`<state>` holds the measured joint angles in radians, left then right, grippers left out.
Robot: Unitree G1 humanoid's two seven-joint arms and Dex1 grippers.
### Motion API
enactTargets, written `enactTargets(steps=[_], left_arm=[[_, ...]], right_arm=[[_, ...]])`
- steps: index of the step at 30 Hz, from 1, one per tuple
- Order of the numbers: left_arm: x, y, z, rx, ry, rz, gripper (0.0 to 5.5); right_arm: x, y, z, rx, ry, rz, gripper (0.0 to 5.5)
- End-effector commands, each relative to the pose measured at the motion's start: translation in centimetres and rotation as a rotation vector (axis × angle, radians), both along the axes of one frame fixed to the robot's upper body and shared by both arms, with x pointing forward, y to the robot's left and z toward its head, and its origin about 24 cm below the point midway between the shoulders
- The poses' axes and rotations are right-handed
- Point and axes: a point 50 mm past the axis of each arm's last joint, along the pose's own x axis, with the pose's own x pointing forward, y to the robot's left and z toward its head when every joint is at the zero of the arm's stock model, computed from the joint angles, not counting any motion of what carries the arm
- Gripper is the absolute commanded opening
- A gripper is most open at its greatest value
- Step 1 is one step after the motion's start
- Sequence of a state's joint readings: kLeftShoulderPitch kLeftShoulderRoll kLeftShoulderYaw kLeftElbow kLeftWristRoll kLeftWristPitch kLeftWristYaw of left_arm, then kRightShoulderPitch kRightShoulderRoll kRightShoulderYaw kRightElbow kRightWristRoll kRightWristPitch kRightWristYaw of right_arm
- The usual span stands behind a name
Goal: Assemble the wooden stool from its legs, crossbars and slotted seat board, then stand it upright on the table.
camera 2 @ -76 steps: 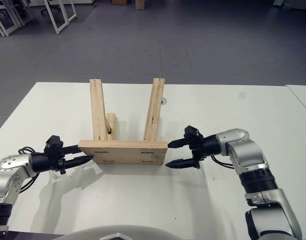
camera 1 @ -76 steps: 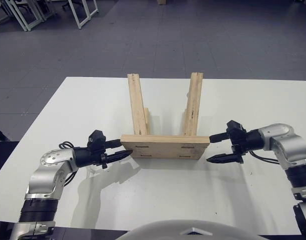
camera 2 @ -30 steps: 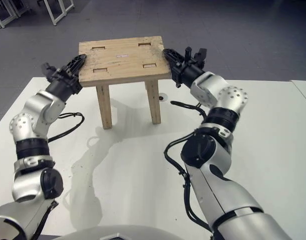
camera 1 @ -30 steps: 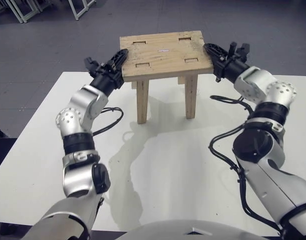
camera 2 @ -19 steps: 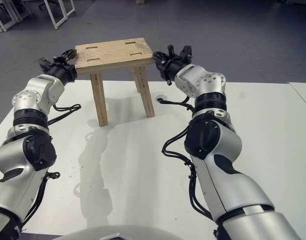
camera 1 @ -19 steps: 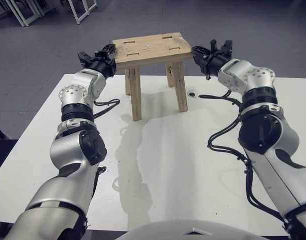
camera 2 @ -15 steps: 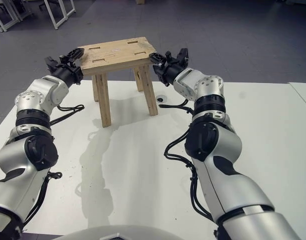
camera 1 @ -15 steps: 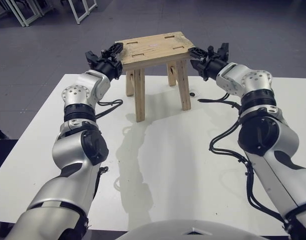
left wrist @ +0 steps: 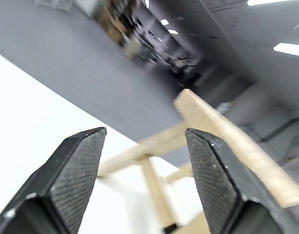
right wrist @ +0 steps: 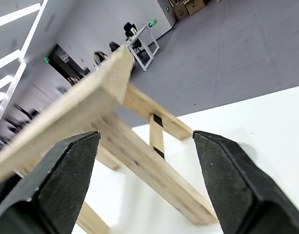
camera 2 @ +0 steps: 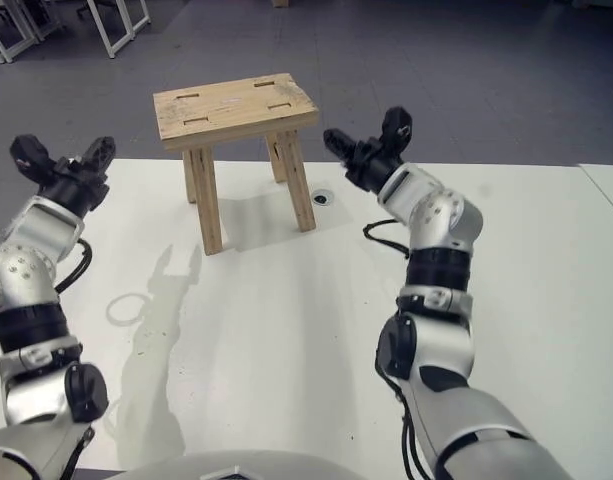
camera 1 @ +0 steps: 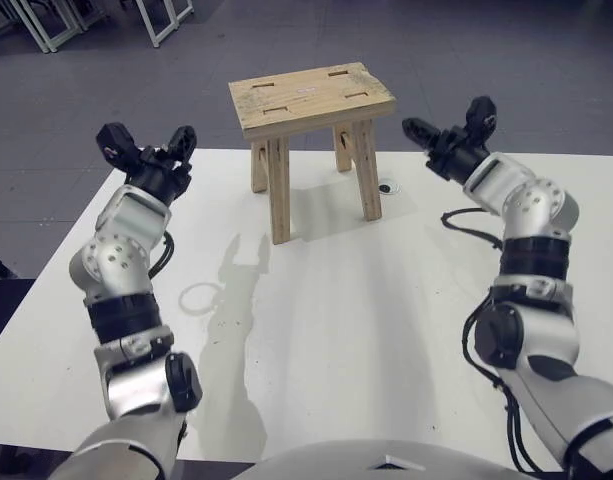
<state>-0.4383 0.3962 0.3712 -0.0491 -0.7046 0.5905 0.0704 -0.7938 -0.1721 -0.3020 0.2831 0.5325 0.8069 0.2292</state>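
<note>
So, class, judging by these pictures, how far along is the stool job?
Done: the stool is assembled and stands upright on the table, seat board on top. In hand: nothing; the left gripper and right gripper have open fingers, clear of it on either side. Left: nothing that shows; the job looks finished.

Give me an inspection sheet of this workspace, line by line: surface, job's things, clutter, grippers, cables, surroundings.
Surface: white table, with a small round hole beside the stool.
Job's things: wooden stool assembled, upright on its legs, nothing touching it.
Clutter: nothing seen.
Grippers: left gripper and right gripper both open, raised either side of the stool.
Cables: black cables along the forearms.
Surroundings: grey floor beyond the table.
</note>
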Motion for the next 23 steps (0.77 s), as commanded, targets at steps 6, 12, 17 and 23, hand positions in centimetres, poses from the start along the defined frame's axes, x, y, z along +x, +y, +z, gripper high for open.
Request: enactTargets(steps=[6,12,17,23], left_arm=[[-5.8,-10.6,-3.3,0.292,-0.154,-0.053,2.99],[-5.4,-10.9,-2.9,0.317,-0.182,-0.041,2.99],[-5.1,-10.6,-2.7,0.33,-0.183,-0.043,2.99],[-4.9,-10.0,-2.4,0.35,-0.189,-0.058,2.99]], right_arm=[[-6.0,1.4,-3.6,-0.423,-0.293,-0.143,3.51],[-6.7,2.1,-3.7,-0.452,-0.323,-0.129,3.51],[-6.8,2.1,-3.9,-0.449,-0.305,-0.153,3.51],[-7.6,1.9,-4.4,-0.455,-0.288,-0.189,3.51]])
